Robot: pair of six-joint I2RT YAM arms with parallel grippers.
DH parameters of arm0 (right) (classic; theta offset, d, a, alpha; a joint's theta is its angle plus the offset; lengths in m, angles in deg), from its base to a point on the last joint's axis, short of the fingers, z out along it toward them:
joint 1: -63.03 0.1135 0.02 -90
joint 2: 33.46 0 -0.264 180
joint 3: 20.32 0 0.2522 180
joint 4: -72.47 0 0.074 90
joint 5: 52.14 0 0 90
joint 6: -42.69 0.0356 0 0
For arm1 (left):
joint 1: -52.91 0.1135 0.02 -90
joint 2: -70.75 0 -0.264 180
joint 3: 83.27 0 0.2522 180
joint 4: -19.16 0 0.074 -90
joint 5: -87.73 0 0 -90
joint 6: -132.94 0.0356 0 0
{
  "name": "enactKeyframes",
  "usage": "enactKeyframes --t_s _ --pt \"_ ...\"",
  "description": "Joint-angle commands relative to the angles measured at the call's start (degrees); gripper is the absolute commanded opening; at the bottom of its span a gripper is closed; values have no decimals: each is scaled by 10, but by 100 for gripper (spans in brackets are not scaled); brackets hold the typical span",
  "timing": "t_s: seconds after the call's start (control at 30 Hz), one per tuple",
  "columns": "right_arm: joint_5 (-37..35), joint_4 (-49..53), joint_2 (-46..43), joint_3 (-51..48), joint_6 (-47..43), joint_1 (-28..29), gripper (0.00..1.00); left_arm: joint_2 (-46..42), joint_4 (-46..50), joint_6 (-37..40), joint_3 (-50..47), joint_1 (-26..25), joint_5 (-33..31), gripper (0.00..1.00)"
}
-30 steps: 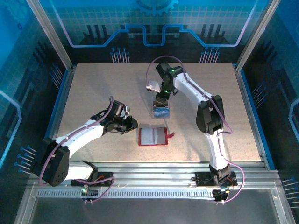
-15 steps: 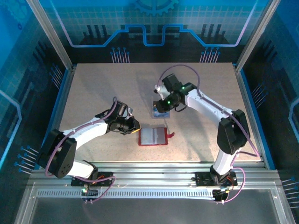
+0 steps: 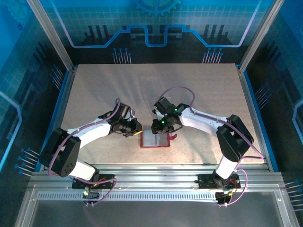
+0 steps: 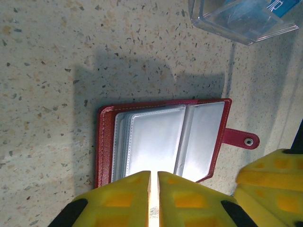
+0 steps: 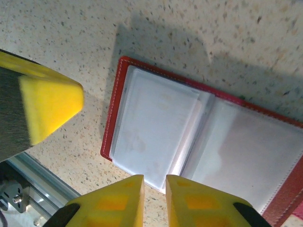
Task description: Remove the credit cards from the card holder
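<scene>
**A:** Which step are we at?

**B:** I'd say between cards. The card holder [image 4: 161,142] lies spread open on the worktop [image 3: 94,94], just ahead of the left pincer [image 4: 154,177] and right under the tips of the right pincer [image 5: 155,182]. A blue card [image 4: 286,7] sits in the clear tray [image 4: 241,21], beyond the holder from the left pincer.

**A:** And the pincers?

**B:** The left one is all but closed, only a thin slit between its yellow pads, and it holds nothing. The right one shows a narrow gap and is empty too. From above, both meet at the holder's far edge, left pincer [image 3: 137,128] beside right pincer [image 3: 155,126].

**A:** Next move?

**B:** Probably one pincer pins the red cover flat while the other works a pad onto a card edge at a pocket mouth. The pockets look pale and glossy; I can't tell for sure which of them has a card inside.

**A:** Anything readable?

**B:** No. The blue card's pale marking is cut off at the frame edge, there are faint embossed marks in the pocket nearest the right pincer, and the snap tab [image 4: 239,138] is plain.
</scene>
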Motion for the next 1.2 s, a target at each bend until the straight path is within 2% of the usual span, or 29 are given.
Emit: enactKeyframes --t_s 0.0,0.53,0.97,1.17 --pt "41 -44 6 -14 50 3 20 6 -2 -1 -6 4 7 12" --pt "64 -58 85 11 53 23 22 7 -15 -15 -27 2 14 10" --pt "54 -48 96 3 53 25 27 17 -18 -17 -28 -7 15 11" --pt "45 -42 96 0 53 25 30 21 -16 -17 -23 -12 16 17"
